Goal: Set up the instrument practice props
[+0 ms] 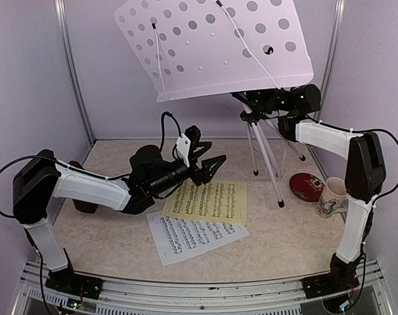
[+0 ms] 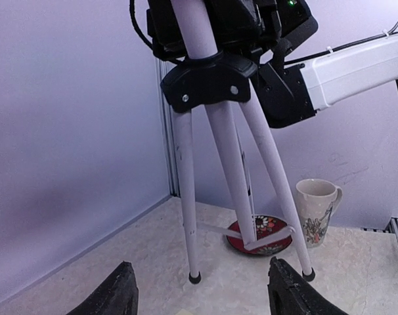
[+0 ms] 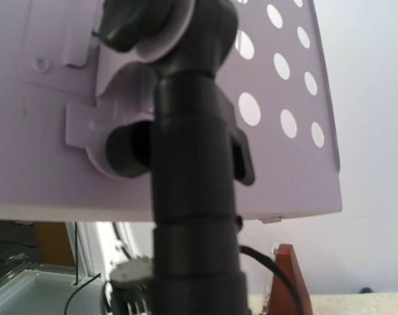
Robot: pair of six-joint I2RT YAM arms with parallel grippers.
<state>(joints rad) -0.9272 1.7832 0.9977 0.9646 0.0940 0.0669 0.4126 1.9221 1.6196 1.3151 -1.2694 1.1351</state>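
Note:
The music stand's white perforated desk tilts above the back of the table, and its tripod legs rest on the tabletop. My right gripper is shut on the stand's black post just under the desk. My left gripper hovers open and empty over the yellow sheet, facing the tripod legs. That sheet overlaps the white sheet, which lies nearer the front. The brown metronome stands at the left, mostly hidden behind my left arm, and shows again in the right wrist view.
A red round dish and a floral white mug sit at the right, beside the tripod feet and my right arm. Both also show beyond the legs, the dish and the mug. Booth walls close in the back and sides.

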